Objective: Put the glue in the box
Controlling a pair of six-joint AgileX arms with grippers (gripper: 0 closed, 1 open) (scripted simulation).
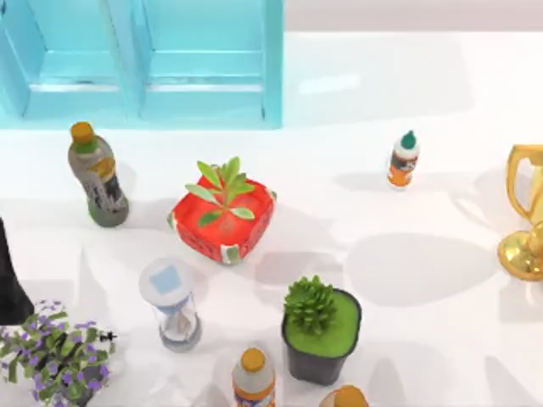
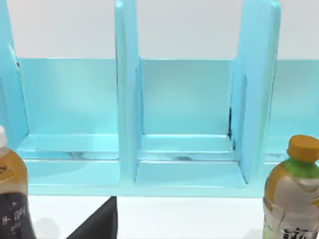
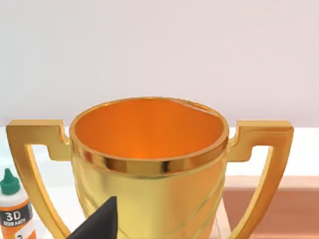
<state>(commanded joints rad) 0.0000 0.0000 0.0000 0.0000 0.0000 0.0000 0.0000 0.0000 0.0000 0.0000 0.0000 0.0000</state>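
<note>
The glue (image 1: pixel 404 159) stands upright on the white worktop (image 1: pixel 407 280) at about two o'clock, well apart from the turquoise box (image 1: pixel 170 76) at eleven o'clock and near the gold trophy (image 1: pixel 528 212) at three. It looks light, smooth-sided and easily tipped; its labelled body below the pointed green cap seems the best hold. A dark tip, probably the right claw (image 3: pixel 99 221), shows in the right wrist view; whether either claw is spread, I cannot tell.

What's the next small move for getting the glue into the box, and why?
Probably bring the right arm toward the glue: it stands upright and ungrasped on the table's right side, near the gold trophy that the right wrist view faces. The blue box sits far off at upper left.
</note>
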